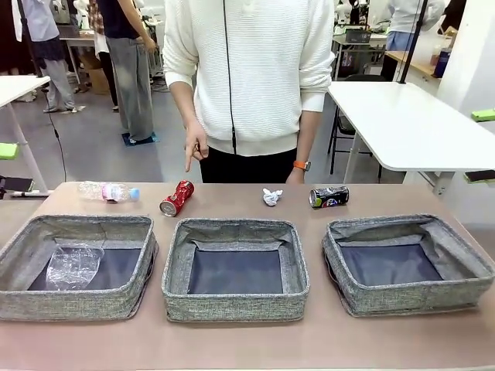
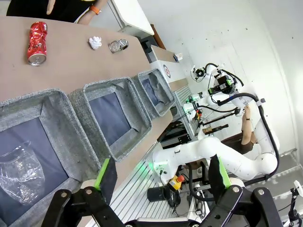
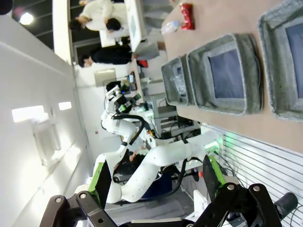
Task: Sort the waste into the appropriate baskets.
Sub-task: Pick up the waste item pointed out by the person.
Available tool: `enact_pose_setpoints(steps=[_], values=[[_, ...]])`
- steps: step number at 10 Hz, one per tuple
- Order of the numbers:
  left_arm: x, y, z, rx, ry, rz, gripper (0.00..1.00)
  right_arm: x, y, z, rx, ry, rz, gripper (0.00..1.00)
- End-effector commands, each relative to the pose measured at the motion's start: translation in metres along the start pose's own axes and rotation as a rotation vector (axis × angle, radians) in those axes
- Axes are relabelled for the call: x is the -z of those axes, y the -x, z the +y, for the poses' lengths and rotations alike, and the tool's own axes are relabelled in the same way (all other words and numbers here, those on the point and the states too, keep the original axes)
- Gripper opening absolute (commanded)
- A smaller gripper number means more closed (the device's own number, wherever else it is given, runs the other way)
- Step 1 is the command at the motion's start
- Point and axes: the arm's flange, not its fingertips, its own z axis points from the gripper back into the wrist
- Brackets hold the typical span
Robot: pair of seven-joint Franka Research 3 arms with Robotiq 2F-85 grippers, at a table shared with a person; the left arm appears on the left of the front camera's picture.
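Starting nearest, along the front of the surface (image 1: 247,344), and passing left to right: meeting the left basket (image 1: 69,303), already holding what is probably a crumpled clear plastic wrapper, though hard to make out through the glare. Then reaching the middle basket (image 1: 232,305) and the right basket (image 1: 410,297), both showing bare dark floors.

Moving to the far row, behind the baskets: finding a blue-capped bottle (image 1: 108,192) lying on its side, a crushed red can (image 1: 177,198), a small paper wad (image 1: 271,197) and a dark can (image 1: 329,196) on its side. Noticing a person's hand (image 1: 195,151) pointing down just above the crushed red can.

Hanging well back from the surface with the left pincer (image 2: 162,172), spread fully wide and gripping nothing. Doing likewise with the right pincer (image 3: 157,177), gaping wide and carrying nothing.

Judging four pieces to be waiting for sorting.
- Risking a roll by nudging either can or the blue-capped bottle sideways, being round and lying flat.
- Risking a slip by squeezing the thin bottle off-centre.
- Risking a missed pinch on the paper wad, being so small and low.
- Risking a snag on a soft basket wall by coming in too shallow.
- Risking contact with the hand by reaching for the crushed red can during the pointing.
- Risking a wrong drop, seeing no label on any basket.
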Motion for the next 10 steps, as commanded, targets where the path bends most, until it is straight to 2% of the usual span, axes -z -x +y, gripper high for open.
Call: enact_pose_setpoints(steps=[1, 3, 4, 5, 6, 7, 8, 9, 10], values=[[0.018, -0.006, -0.006, 0.131, -0.154, 0.114, 1.0, 0.0, -0.002, 0.003, -0.026, -0.017, -0.008, 1.0], [0.085, -0.038, -0.008, 0.382, -0.721, 0.326, 1.0, 0.0, -0.002, 0.003, -0.026, -0.017, -0.008, 1.0], [0.125, -0.052, -0.001, 0.462, -0.916, 0.425, 1.0, 0.0, -0.002, 0.003, -0.026, -0.017, -0.008, 1.0], [0.161, -0.056, 0.009, 0.514, -1.03, 0.523, 1.0, 0.0, -0.002, 0.003, -0.026, -0.017, -0.008, 1.0], [0.18, -0.058, 0.012, 0.558, -0.968, 0.422, 1.0, 0.0, -0.002, 0.003, -0.026, -0.017, -0.008, 1.0], [0.135, -0.043, -0.017, 0.4, -0.559, 0.322, 1.0, 0.0, -0.002, 0.003, -0.026, -0.017, -0.008, 1.0], [0.135, -0.043, -0.017, 0.4, -0.559, 0.322, 1.0, 0.0, -0.002, 0.003, -0.026, -0.017, -0.008, 1.0], [0.183, -0.046, -0.01, 0.502, -0.69, 0.382, 1.0, 0.0, -0.002, 0.003, -0.026, -0.017, -0.008, 1.0], [0.18, -0.049, 0.007, 0.356, -1.087, 0.296, 1.0, 0.0, -0.002, 0.003, -0.026, -0.017, -0.008, 1.0]])
